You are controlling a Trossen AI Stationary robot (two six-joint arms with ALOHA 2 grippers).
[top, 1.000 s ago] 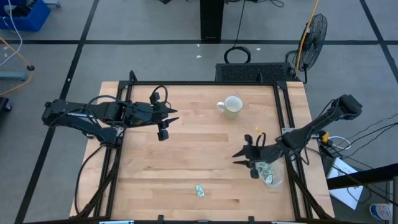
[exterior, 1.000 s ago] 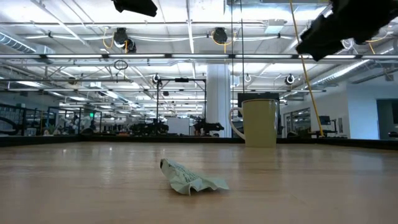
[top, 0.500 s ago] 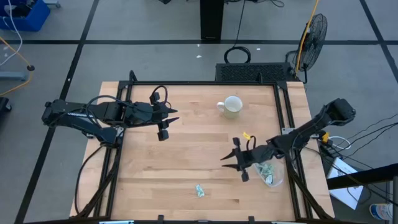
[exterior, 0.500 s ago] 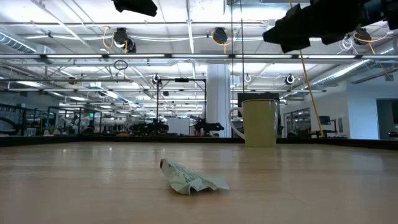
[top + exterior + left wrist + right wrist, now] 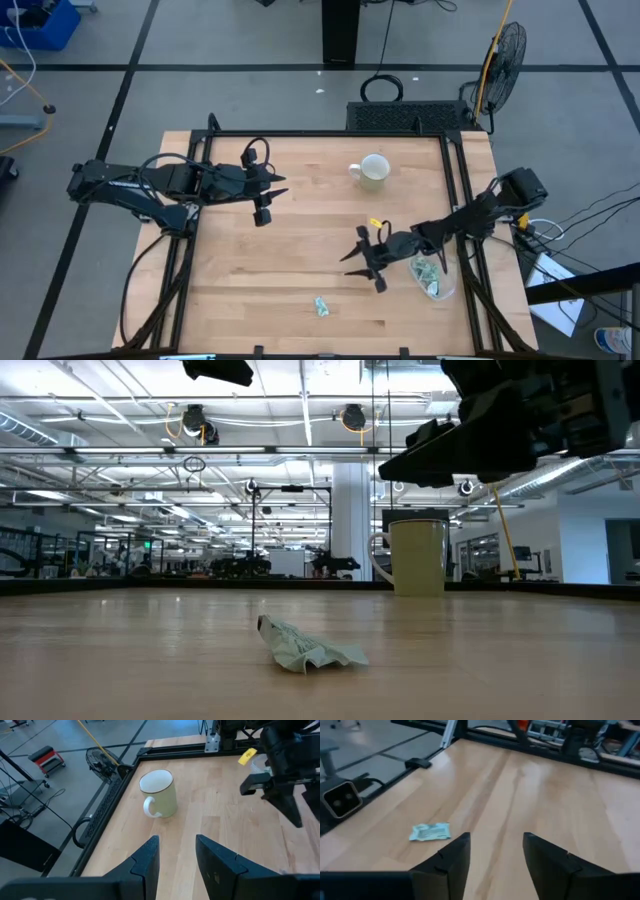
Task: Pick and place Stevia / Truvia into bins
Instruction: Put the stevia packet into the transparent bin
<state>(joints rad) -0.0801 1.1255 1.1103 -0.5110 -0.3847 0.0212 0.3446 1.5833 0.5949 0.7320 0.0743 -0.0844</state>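
One crumpled pale green sachet (image 5: 321, 306) lies flat on the wood near the table's near edge, also seen in the low view (image 5: 305, 645) and the right wrist view (image 5: 430, 831). The clear tub (image 5: 436, 276) stands at the right edge with several green sachets inside. My right gripper (image 5: 350, 265) hangs open above the table between tub and loose sachet, fingers pointing left. It shows high in the low view (image 5: 400, 465). My left gripper (image 5: 283, 184) waits open over the table's left half.
A pale olive-green mug (image 5: 374, 171) with a handle stands toward the far edge, seen also in the left wrist view (image 5: 159, 792). Black rails (image 5: 458, 190) frame the table. Bare wood lies between the loose sachet and the right gripper.
My right gripper has moved away from above the tub toward the table's left, nearing the loose sachet. The sachet and the left arm have stayed still.
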